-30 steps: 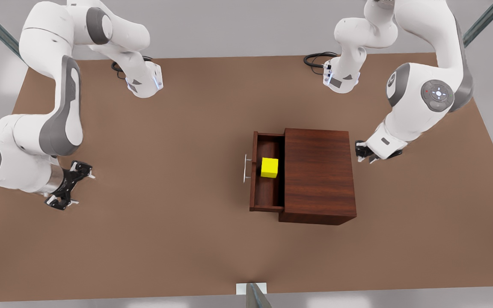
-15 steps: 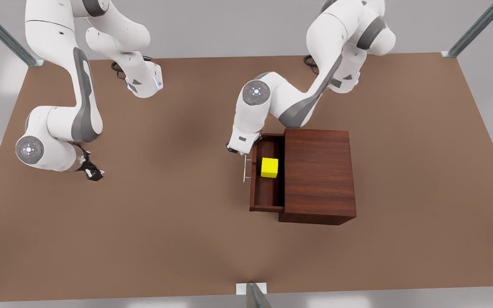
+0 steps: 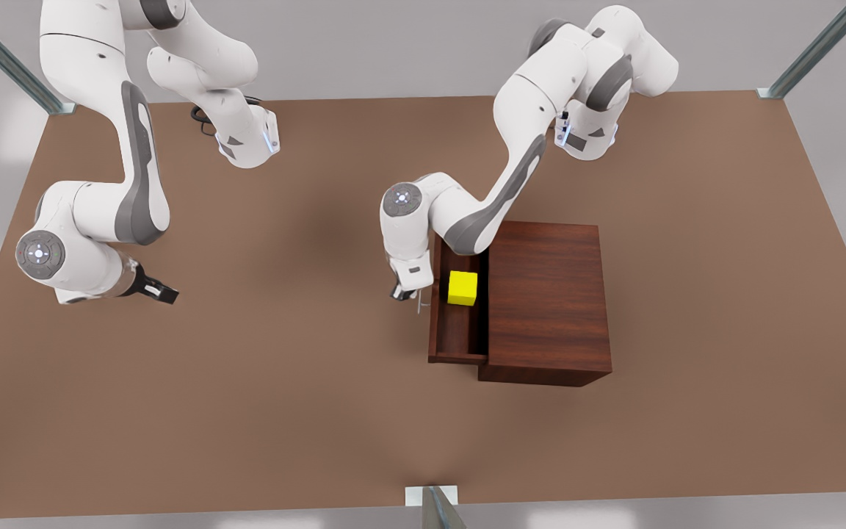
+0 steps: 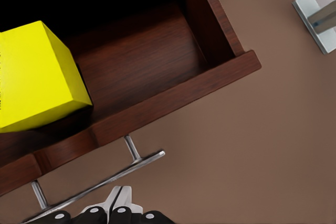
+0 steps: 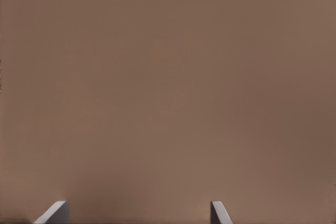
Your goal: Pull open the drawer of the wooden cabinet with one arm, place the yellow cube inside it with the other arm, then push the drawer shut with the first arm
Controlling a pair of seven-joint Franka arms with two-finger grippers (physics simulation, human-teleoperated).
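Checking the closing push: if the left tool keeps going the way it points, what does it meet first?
Most likely the silver bar handle on the open drawer, lying just ahead of the left tool; the remaining gap is hard to judge.

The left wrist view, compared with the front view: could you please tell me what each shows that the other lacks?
Left wrist view: the handle's two mounting posts, with the left end effector shut, close by the bar. Front view: the whole wooden cabinet, and the right end effector waiting over the table. Both: the open drawer holding the yellow cube.
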